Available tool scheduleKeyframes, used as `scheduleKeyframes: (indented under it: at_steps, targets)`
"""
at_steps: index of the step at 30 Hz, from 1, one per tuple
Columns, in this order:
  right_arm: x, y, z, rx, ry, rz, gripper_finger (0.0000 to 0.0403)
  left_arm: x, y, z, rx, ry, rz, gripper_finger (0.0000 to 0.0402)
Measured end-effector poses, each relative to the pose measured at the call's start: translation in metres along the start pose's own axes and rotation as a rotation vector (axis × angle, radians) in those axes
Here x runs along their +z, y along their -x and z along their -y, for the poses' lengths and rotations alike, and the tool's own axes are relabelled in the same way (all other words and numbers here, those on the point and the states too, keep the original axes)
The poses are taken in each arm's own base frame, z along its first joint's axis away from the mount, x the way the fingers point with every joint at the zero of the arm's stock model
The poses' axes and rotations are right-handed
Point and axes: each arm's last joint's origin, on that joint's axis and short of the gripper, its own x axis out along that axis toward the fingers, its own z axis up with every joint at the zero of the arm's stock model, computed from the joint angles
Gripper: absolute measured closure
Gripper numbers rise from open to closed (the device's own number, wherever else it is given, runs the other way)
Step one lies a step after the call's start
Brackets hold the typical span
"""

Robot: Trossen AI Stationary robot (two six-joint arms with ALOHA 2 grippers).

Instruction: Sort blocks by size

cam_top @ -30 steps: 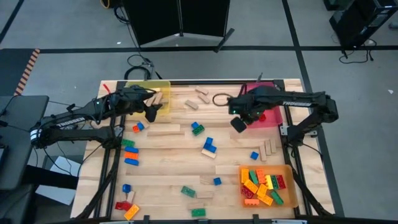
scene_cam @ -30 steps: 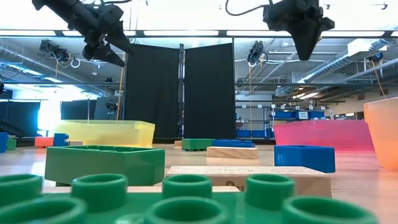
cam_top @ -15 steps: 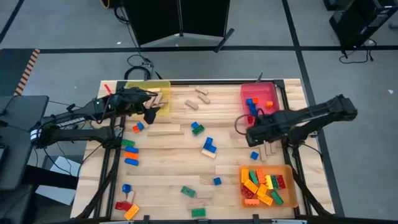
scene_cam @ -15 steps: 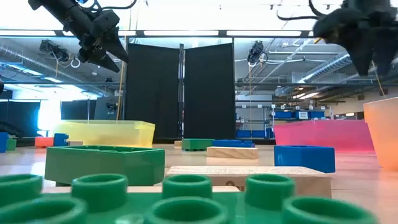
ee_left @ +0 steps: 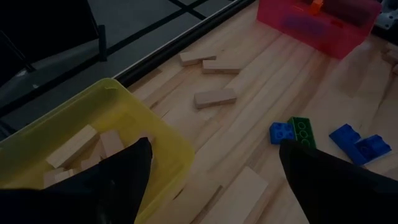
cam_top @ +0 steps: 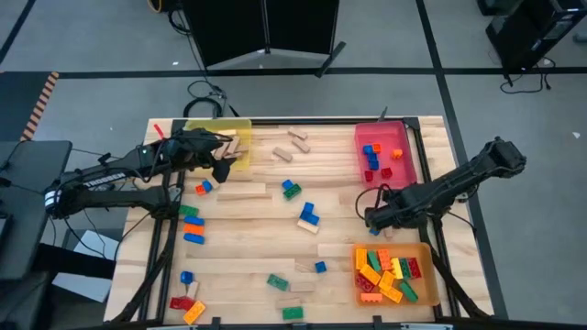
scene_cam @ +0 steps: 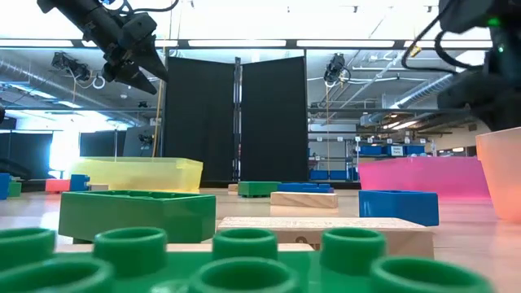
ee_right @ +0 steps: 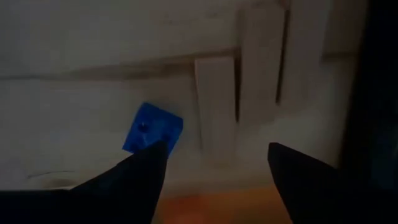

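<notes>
Studded bricks and tan wooden blocks lie scattered on the wooden table (cam_top: 257, 252). My right gripper (cam_top: 376, 218) points down, open, low over a small blue brick (ee_right: 152, 127) that lies flat next to a few tan wooden blocks (ee_right: 214, 102); nothing is between its fingers (ee_right: 140, 180). My left gripper (cam_top: 220, 165) hangs open and holding nothing beside the yellow tray (ee_left: 93, 137), which holds wooden blocks. In the low view the left gripper (scene_cam: 130, 57) stays high above the table.
A pink tray (cam_top: 383, 151) with red and blue bricks stands at the far right. An orange tray (cam_top: 393, 273) full of mixed bricks sits at the near right, close below my right gripper. Blue and green bricks (cam_top: 293, 190) lie mid-table.
My right gripper has swung from beside the pink tray toward the table's near edge and sunk low, and its wrist has rolled. It now hangs over the small blue brick and the wooden blocks. The left arm has kept still.
</notes>
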Motion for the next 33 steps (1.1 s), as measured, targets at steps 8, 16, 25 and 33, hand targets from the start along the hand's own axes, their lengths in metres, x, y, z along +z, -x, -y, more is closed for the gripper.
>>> scheduleKeyframes:
  at_steps: [8, 16, 25, 33]
  targets:
    - [-0.007, -0.028, 0.004, 0.052, -0.092, -0.051, 0.0146, 0.000, 0.000, 0.000, 0.000, 0.000, 0.000, 0.0044]
    - [-0.009, -0.034, 0.006, 0.072, -0.135, -0.063, 0.0181, 0.000, 0.000, 0.000, 0.000, 0.001, 0.003, 0.0044]
    - [-0.008, -0.039, 0.006, 0.042, -0.165, -0.037, 0.0189, 0.002, 0.000, 0.000, -0.002, -0.019, 0.019, 0.0044]
    - [-0.013, -0.054, -0.007, 0.055, -0.165, 0.007, 0.0190, 0.002, 0.000, 0.000, 0.000, -0.048, 0.021, 0.0044]
